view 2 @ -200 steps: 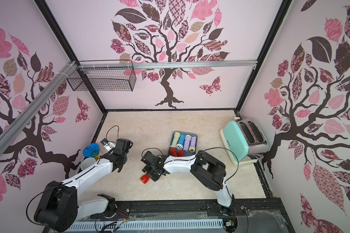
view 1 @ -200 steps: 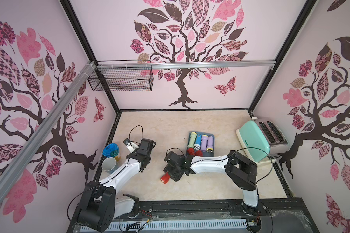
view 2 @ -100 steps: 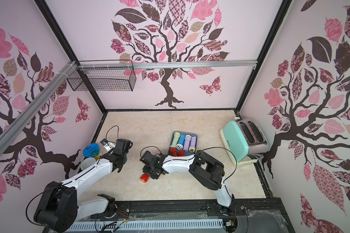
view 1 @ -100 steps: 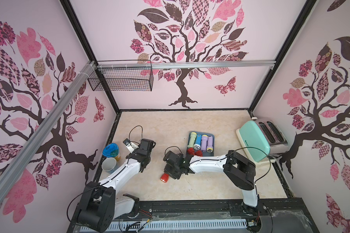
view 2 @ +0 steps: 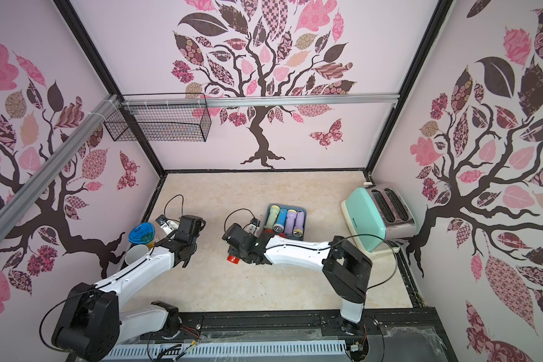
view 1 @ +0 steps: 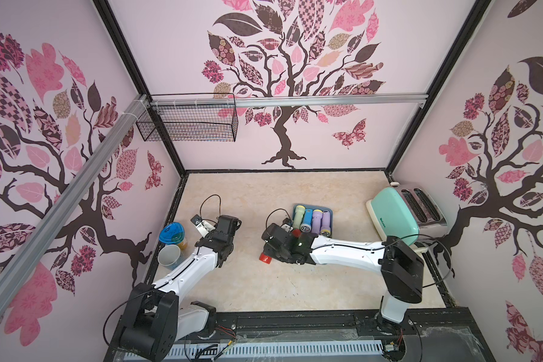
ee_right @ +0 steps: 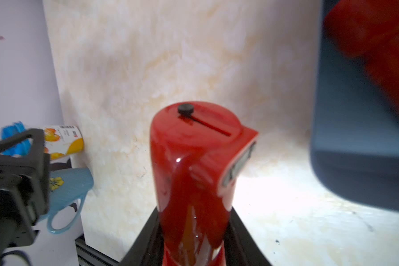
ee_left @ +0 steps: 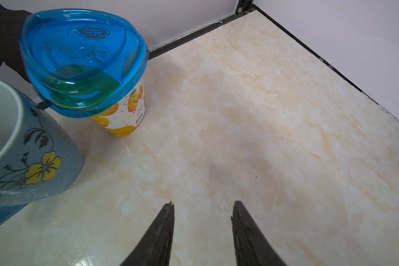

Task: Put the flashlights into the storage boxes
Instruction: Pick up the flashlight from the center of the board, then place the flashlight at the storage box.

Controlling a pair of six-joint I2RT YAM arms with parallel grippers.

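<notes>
My left pincer [ee_left: 203,204] hangs slightly spread, empty, over bare worktop. My right pincer [ee_right: 194,237] pinches a red flashlight [ee_right: 194,152] beside the storage tray [ee_right: 350,138]. Grasp looks made; next I'd lift it over the rim and release.

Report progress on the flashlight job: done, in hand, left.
Done: pale green flashlight, blue flashlight and two lilac flashlights lie side by side in the tray, two red flashlights by their heads. In hand: the right gripper is shut on a third red flashlight, outside the tray. Left: setting it in. The left gripper is open, empty.
</notes>
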